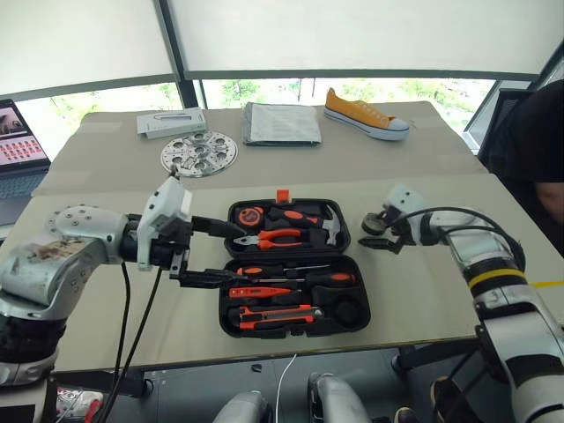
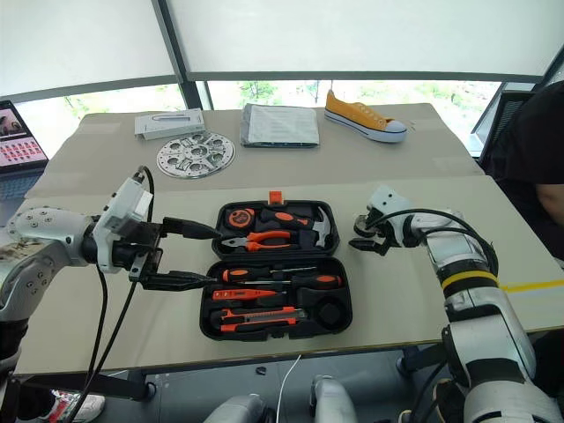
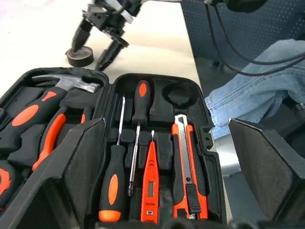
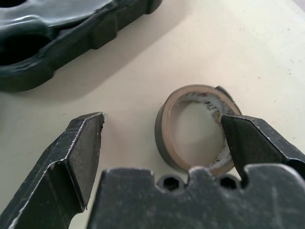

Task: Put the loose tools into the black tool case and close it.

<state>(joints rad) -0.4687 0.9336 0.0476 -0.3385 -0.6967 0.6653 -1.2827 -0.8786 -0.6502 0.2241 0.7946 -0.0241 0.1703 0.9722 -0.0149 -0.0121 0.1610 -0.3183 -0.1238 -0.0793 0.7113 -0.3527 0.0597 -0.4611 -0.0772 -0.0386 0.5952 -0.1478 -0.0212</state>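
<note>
Looks like an office or lab test room: wide windows with pale roller blinds (image 1: 352,35), trees outside; paper-covered worktop (image 1: 405,159) bearing a laptop (image 1: 16,141), a perforated metal disc (image 1: 199,153), a folded booklet (image 1: 282,123), a yellow sneaker (image 1: 365,115); office chair (image 1: 493,115) at the side.

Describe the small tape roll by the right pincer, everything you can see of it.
The tape roll is a small dark ring with a pale tan inner core and a hollow centre. It lies flat on the beige table, outside the black tool case and apart from its edge. The right pincer stands open over it, one fingertip over the ring's rim, the other on the bare table beside it. It is not yet gripped.
</note>
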